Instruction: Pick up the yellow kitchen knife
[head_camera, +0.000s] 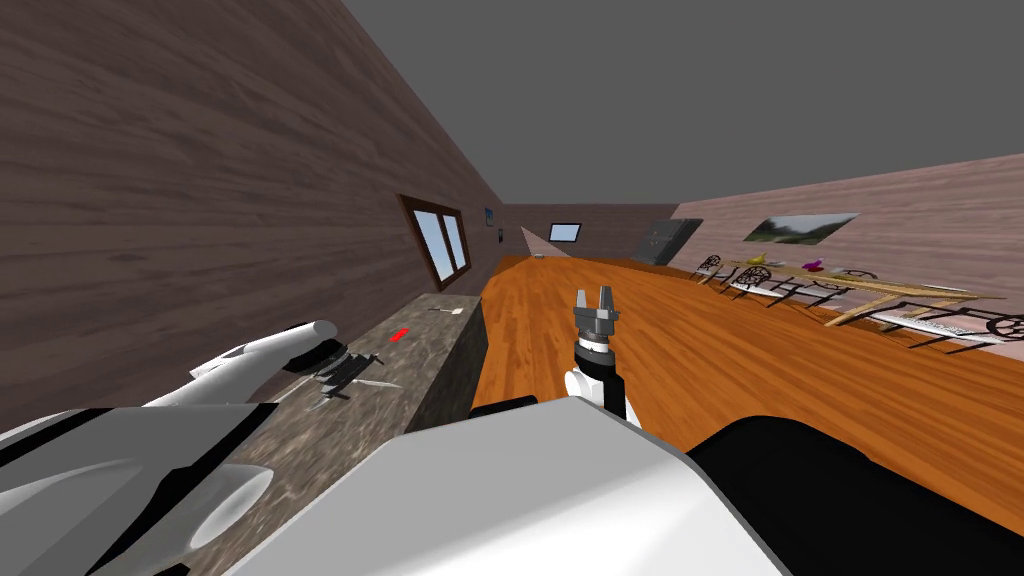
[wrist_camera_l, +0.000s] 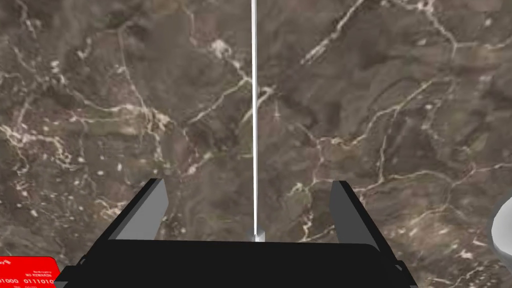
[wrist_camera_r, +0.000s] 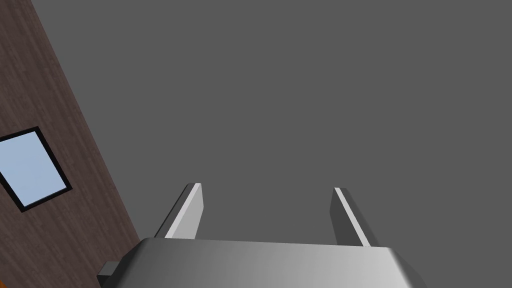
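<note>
My left gripper hovers open over a brown marble counter, pointing down at its top. A thin white line, something seen edge-on, runs straight out between the two fingers; they do not touch it. I cannot tell what it is. Farther along the counter lies a small pale thing with a thin stem, possibly the knife. My right gripper is held upright and open over the floor, its fingers with nothing between them.
A red card with printed digits lies on the counter beside my left gripper. The counter stands against the brown wall under a window. An orange wood floor stretches right to a long table with chairs.
</note>
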